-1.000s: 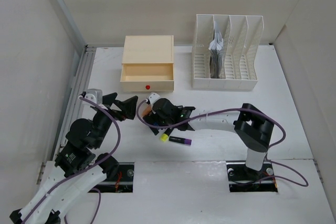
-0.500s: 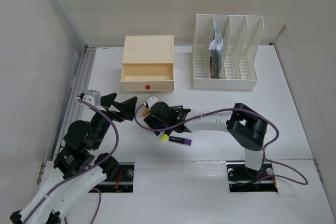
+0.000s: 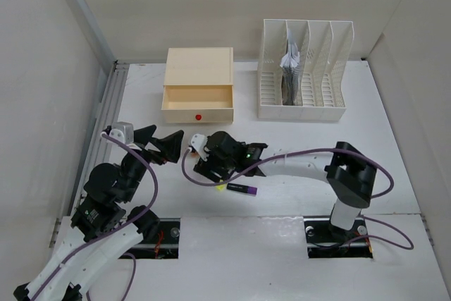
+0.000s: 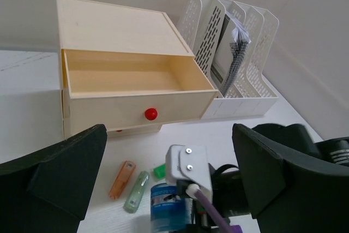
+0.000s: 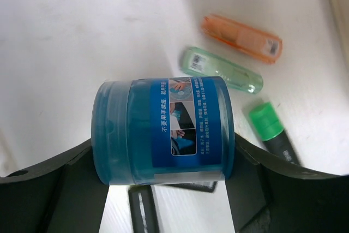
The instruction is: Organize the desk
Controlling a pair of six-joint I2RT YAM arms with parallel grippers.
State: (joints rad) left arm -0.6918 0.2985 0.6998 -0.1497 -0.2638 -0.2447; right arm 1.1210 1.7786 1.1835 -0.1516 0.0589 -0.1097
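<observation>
Worktop (image 3: 296,142): matte white, recorded as lying under everything in the enclosure, with a grey rail (image 3: 106,111) along its left edge and two dark cutouts (image 3: 165,234) at the near edge where the arm bases were set. Left end effector (image 3: 161,140): jaws spread wide and nothing held, poised above the worktop just in front of the drawer box (image 3: 198,68); judged to have been kept clear so that the other arm could work. Drawer box: cream, its drawer (image 4: 131,75) with a red knob (image 4: 151,114) pulled out and bare where seen, judged to have been left open to receive the loose items. Orange tube (image 5: 242,38) and green tube (image 5: 221,70): laid flat side by side on the worktop in front of the box, a green-capped marker (image 5: 270,124) just beside them, all ungrasped. Right end effector (image 3: 213,158): closed on a blue jar (image 5: 163,129), the fingers set against its sides and kept well apart because the jar was broad; whether the jar was raised off the worktop could not be told. Purple marker (image 3: 241,189): laid on the worktop just on the near side of that end effector. File rack (image 3: 303,96): white, slotted, stood at the far right, with papers (image 3: 290,68) kept upright in one of its left-hand slots.
</observation>
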